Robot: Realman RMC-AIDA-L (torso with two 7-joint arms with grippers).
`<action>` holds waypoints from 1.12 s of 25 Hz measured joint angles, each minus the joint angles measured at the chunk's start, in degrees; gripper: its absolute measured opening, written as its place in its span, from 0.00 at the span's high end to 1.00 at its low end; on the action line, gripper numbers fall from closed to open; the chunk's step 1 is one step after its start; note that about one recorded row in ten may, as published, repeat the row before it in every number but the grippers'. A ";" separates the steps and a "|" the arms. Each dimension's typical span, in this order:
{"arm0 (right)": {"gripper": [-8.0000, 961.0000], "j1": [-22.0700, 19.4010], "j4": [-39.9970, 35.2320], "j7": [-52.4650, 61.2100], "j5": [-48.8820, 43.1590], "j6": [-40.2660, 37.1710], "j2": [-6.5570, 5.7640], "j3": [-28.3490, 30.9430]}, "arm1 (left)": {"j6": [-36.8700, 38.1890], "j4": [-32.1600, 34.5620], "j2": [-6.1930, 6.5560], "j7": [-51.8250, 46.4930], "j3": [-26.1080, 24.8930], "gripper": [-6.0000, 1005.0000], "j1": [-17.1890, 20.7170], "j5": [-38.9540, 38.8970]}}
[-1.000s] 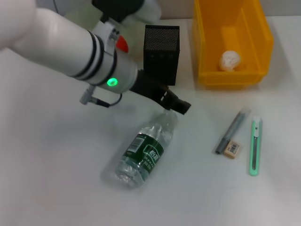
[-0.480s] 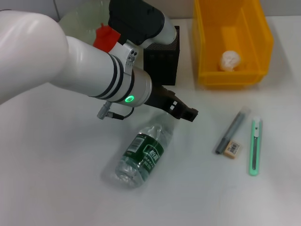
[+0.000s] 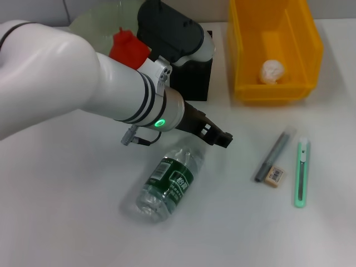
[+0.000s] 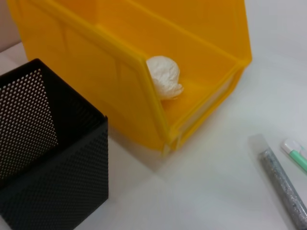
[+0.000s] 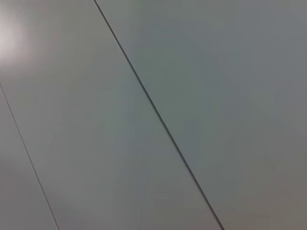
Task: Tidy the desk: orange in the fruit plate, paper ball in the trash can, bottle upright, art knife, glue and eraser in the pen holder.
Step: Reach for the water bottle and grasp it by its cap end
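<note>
A clear bottle (image 3: 167, 181) with a green label lies on its side mid-desk. My left gripper (image 3: 221, 138) hovers just beyond the bottle's cap end, above the desk and holding nothing that I can see. The black mesh pen holder (image 3: 194, 83) (image 4: 48, 143) stands behind it, partly covered by the arm. In the yellow trash can (image 3: 245, 61) (image 4: 120, 57) lies the paper ball (image 3: 271, 70) (image 4: 164, 84). To the right lie the grey glue stick (image 3: 273, 156) (image 4: 283, 182), the eraser (image 3: 274, 176) and the green art knife (image 3: 301, 172) (image 4: 295, 151). The orange is hidden. My right gripper is out of view.
The pale green fruit plate (image 3: 94, 22) shows at the back left, mostly behind my left arm (image 3: 83, 83), which spans the left half of the desk. The right wrist view shows only a plain grey panel.
My left arm has swung further over the desk, covering more of the pen holder. Its gripper has shifted slightly right and down, staying near the bottle's cap end. The objects have not moved.
</note>
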 joint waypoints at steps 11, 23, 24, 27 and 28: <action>0.37 -0.81 0.00 -0.55 0.18 -0.58 0.48 0.00 | -2.18 -3.29 0.00 -0.42 1.37 0.24 -1.44 0.25; 0.38 -0.79 0.00 -0.64 0.27 -0.64 0.55 0.00 | -2.54 -5.84 0.00 -0.42 1.73 0.24 -2.90 0.23; 0.38 -0.79 0.00 -0.64 0.27 -0.64 0.57 0.00 | -2.54 -6.10 0.00 -0.42 1.75 0.24 -3.00 0.23; 0.38 -0.82 0.00 -0.64 0.26 -0.62 0.62 0.00 | -2.56 -6.33 0.00 -0.42 1.98 0.24 -3.04 0.25; 0.38 -0.82 0.00 -0.64 0.26 -0.61 0.62 0.00 | -2.56 -6.39 0.00 -0.42 2.09 0.24 -3.04 0.27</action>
